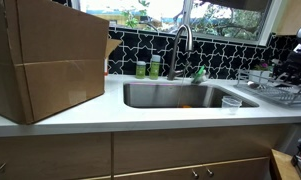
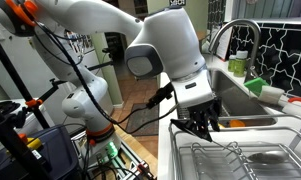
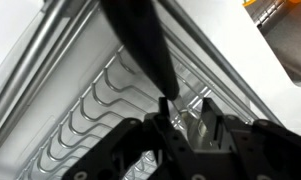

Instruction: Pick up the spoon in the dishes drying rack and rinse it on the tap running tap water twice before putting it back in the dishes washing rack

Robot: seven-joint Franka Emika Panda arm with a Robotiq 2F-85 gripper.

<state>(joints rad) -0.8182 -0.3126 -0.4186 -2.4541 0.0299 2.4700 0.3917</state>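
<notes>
The spoon (image 3: 145,45) has a black handle that runs from the top of the wrist view down to my jaws. My gripper (image 3: 186,122) is opening around the spoon at its shiny neck, just above the wire dish rack (image 3: 85,110). In both exterior views the gripper (image 2: 200,126) (image 1: 295,55) hangs over the rack (image 2: 245,160) (image 1: 286,96), beside the sink. The tap (image 1: 183,42) (image 2: 233,32) is a tall steel gooseneck behind the sink (image 1: 180,96), well apart from the gripper. No water shows from it.
A big cardboard box (image 1: 45,60) stands on the counter beside the sink. Two green bottles (image 1: 148,68) stand by the tap. A clear cup (image 1: 230,103) sits at the sink's edge near the rack. A black tripod and cables (image 2: 30,140) stand by the arm's base.
</notes>
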